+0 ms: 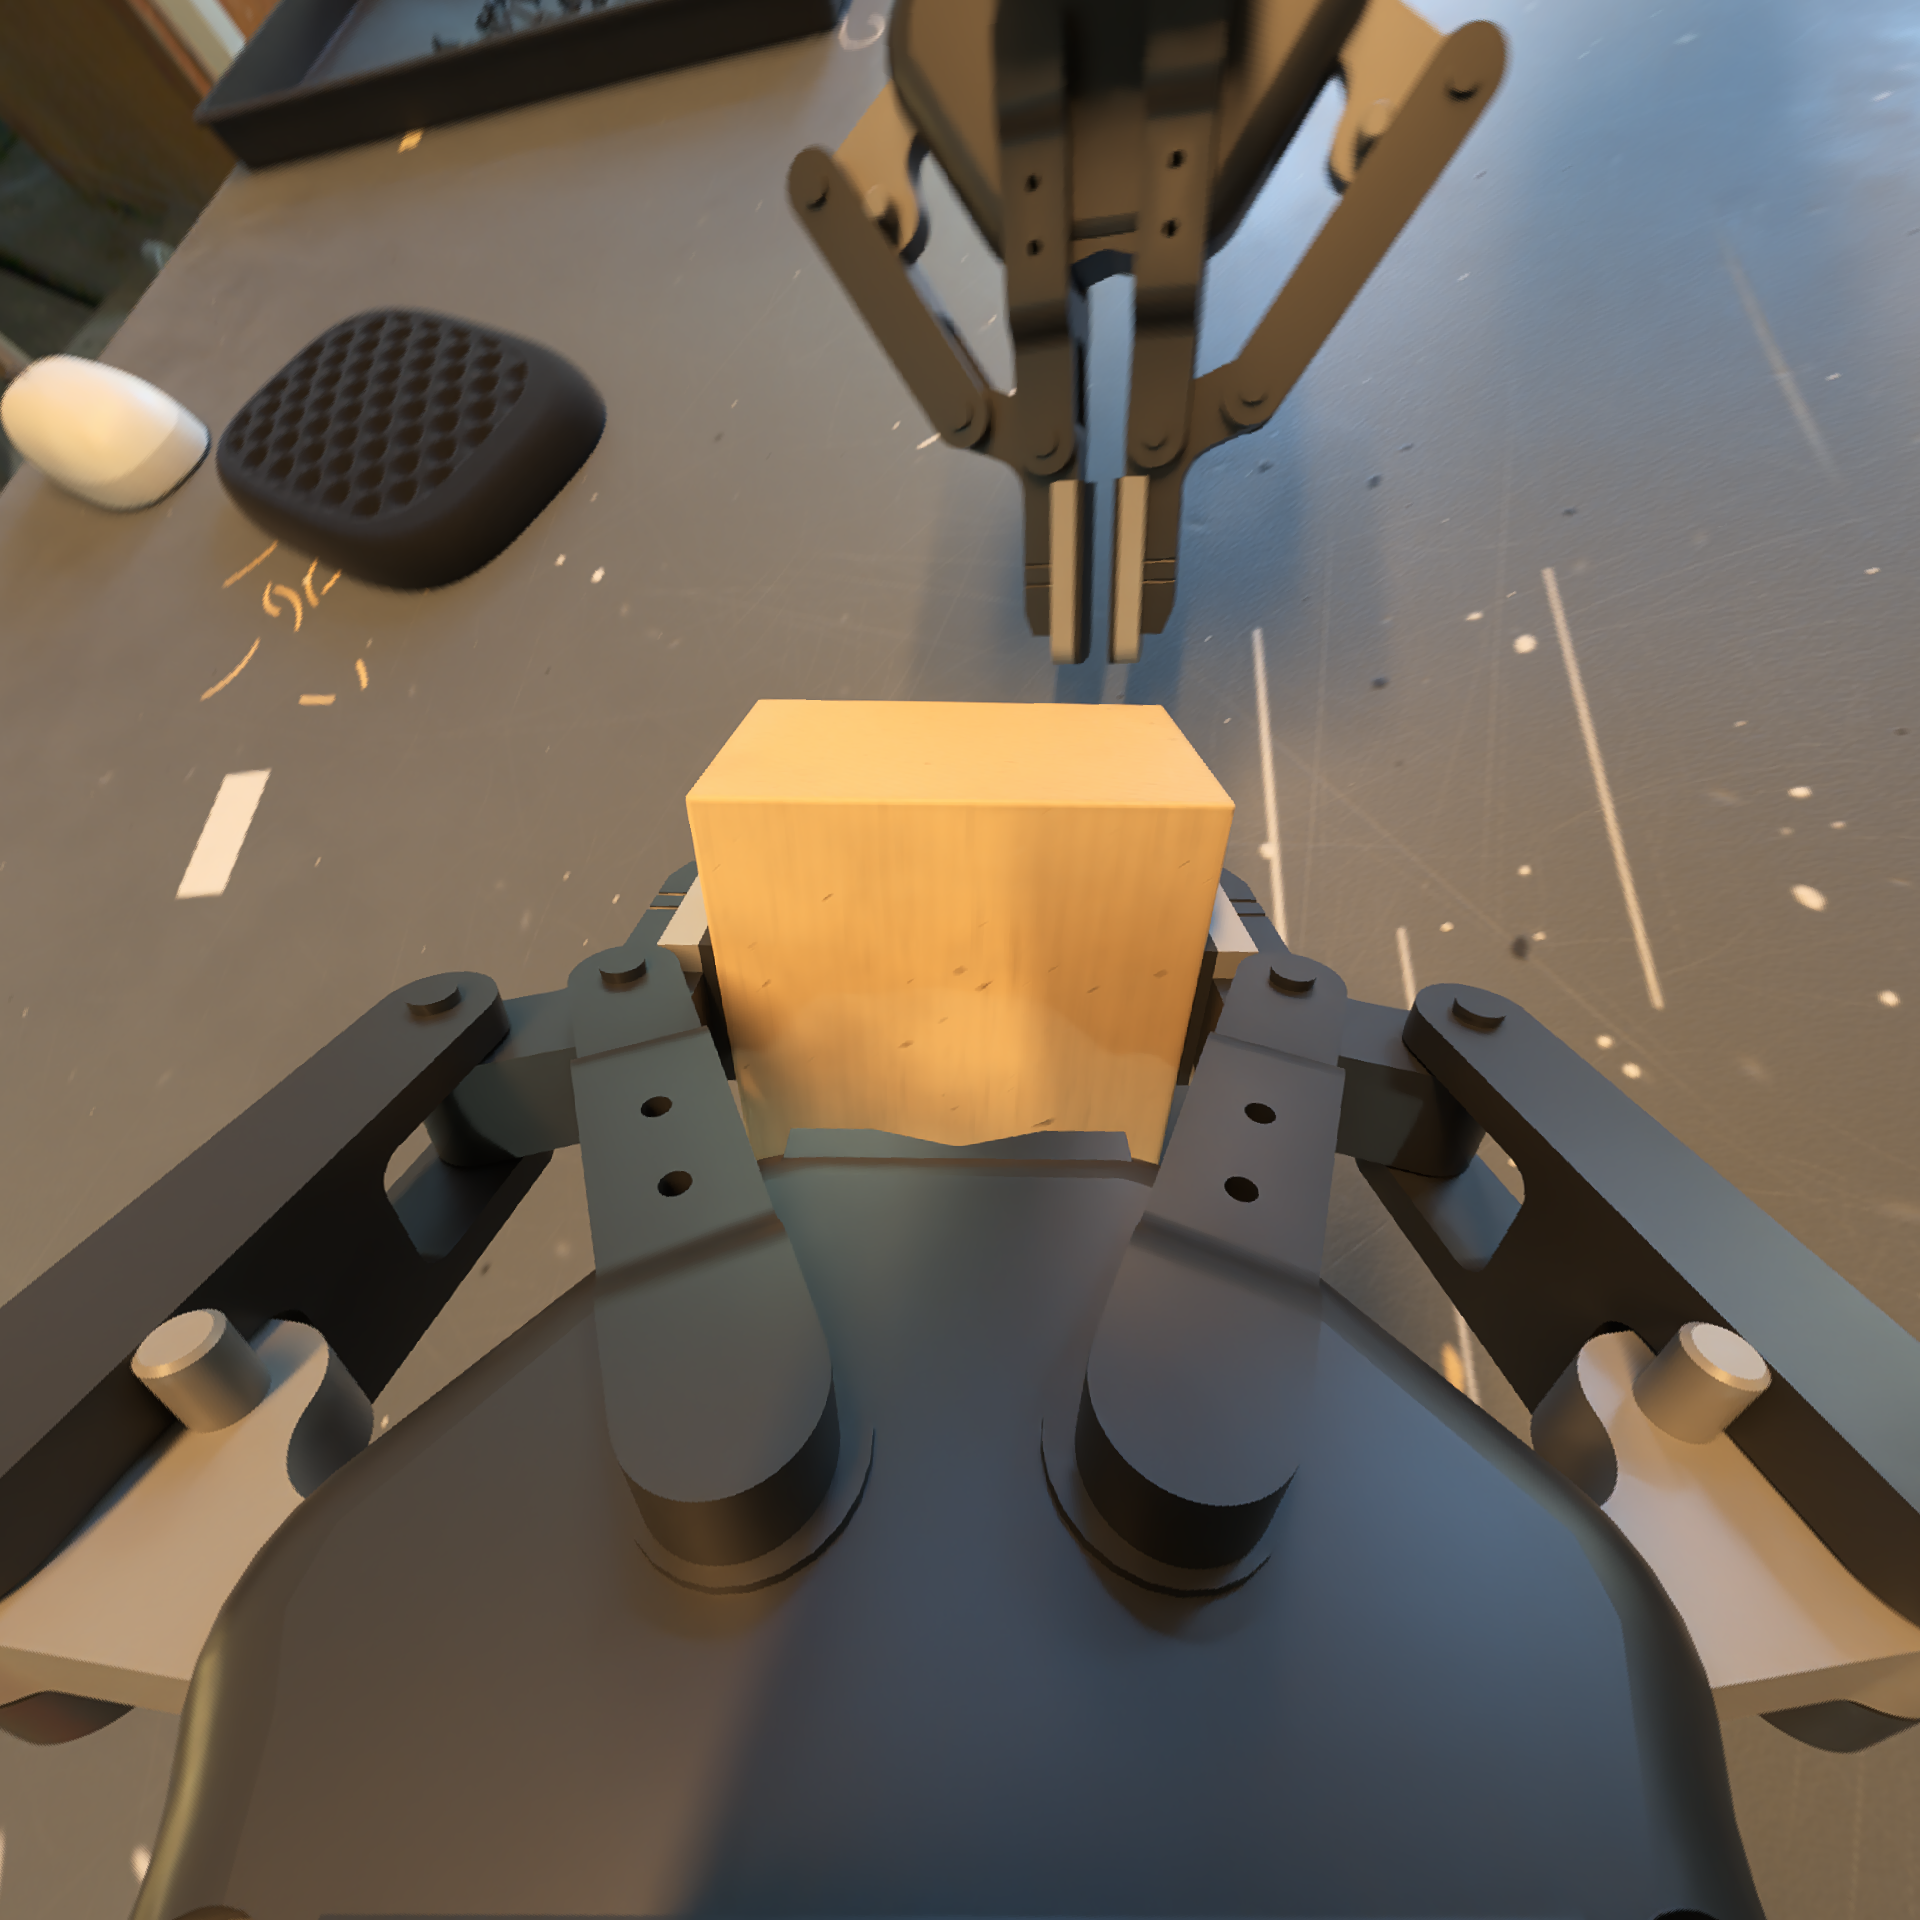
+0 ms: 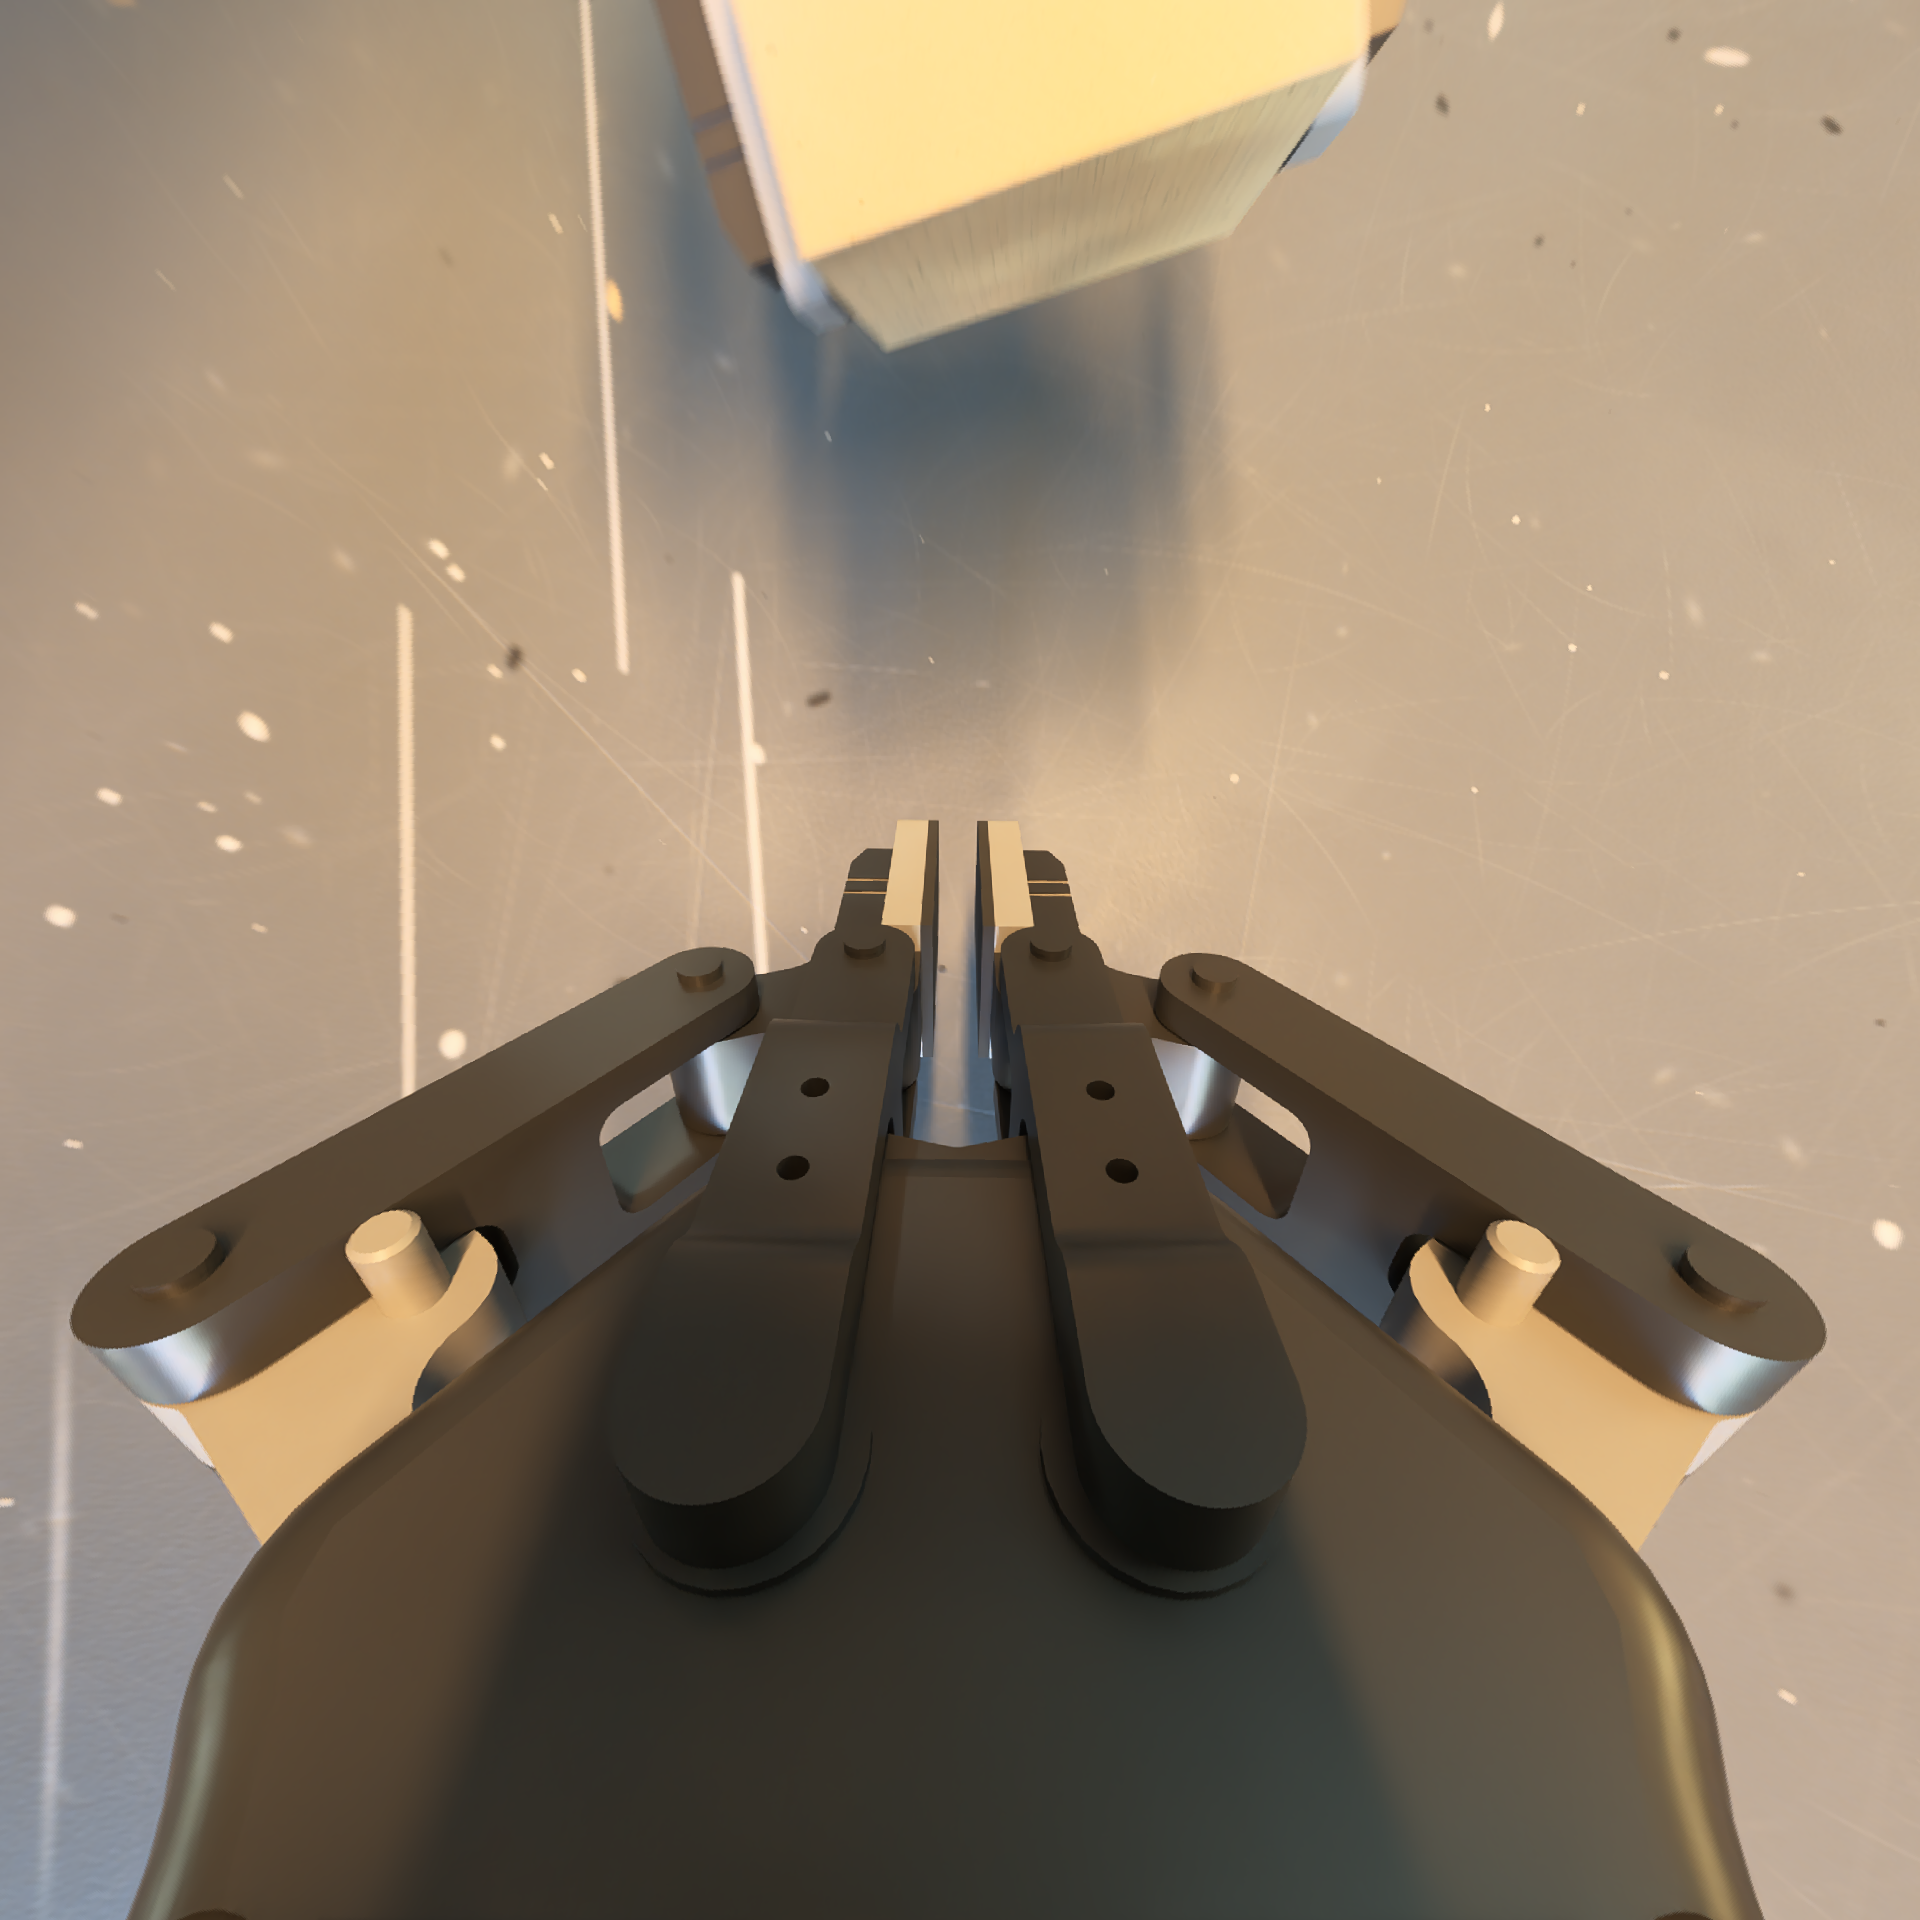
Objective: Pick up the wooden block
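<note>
Currently, at the far left of the left wrist view, a white mouse [image 1: 102,431] lies on the grey bench [image 1: 623,727], with a black perforated pad [image 1: 410,442] just beside it on the right. A dark tray [image 1: 499,62] sits at the far bench edge behind them. At centre, the left gripper [image 1: 958,925] is clamped on the block [image 1: 956,935]: one finger pad presses each side face, and the block stands upright between the fingers. Whether the block rests on the bench or is raised cannot be determined. Beyond the block, the right gripper [image 1: 1096,613] points down, fingers nearly together with a narrow gap, grasping nothing.

Viewed from the right wrist, the right gripper [image 2: 956,873] hangs over the scratched bench [image 2: 1455,623]. The block [image 2: 1039,135] appears at the top edge, held between the left gripper's fingers [image 2: 727,125].
</note>
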